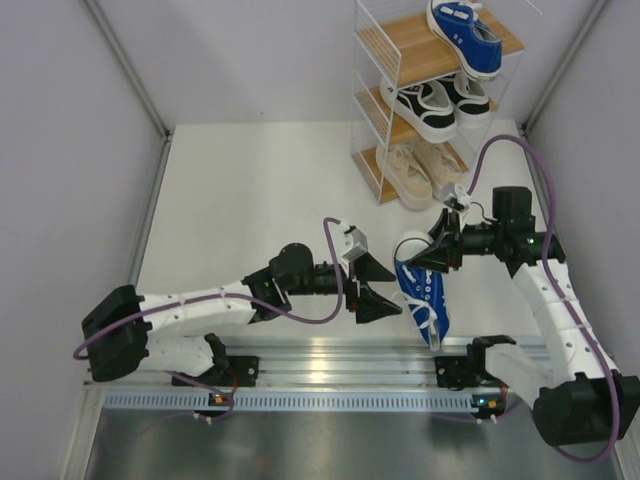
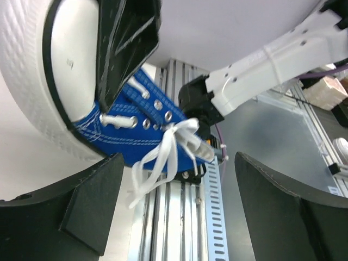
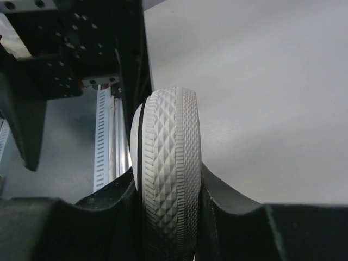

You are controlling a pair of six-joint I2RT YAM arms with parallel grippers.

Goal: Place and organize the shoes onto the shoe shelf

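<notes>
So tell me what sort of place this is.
Probably a lab robot cell, not a home: left arm and right arm bolted to an aluminium rail, plain white panels walling in the table, a shoe shelf as prop.

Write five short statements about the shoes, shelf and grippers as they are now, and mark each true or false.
1. The right gripper holds a blue shoe. True.
2. The left gripper is shut on that shoe. False: it is open.
3. The top tier of the shelf holds two shoes. False: only the second blue shoe lies there.
4. Both black shoes sit on the middle tier. True.
5. The beige shoes lie on the table. False: they are on the bottom tier.
</notes>
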